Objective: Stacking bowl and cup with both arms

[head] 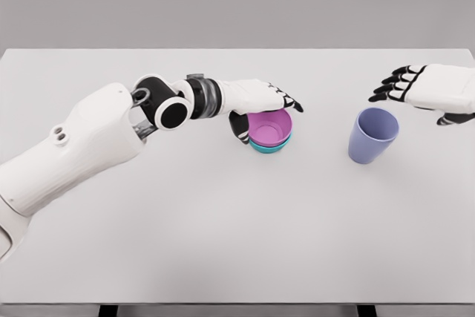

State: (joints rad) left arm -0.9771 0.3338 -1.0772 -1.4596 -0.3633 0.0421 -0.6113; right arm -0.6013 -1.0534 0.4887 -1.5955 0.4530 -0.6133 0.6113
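A pink bowl [269, 125] sits nested upright inside a teal bowl [269, 146] mid-table, with an upright lavender cup [372, 136] well apart to its right.

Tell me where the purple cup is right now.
In the head view the purple cup stands upright on the table's right side, just below the open right hand and apart from the stacked bowls to its left.
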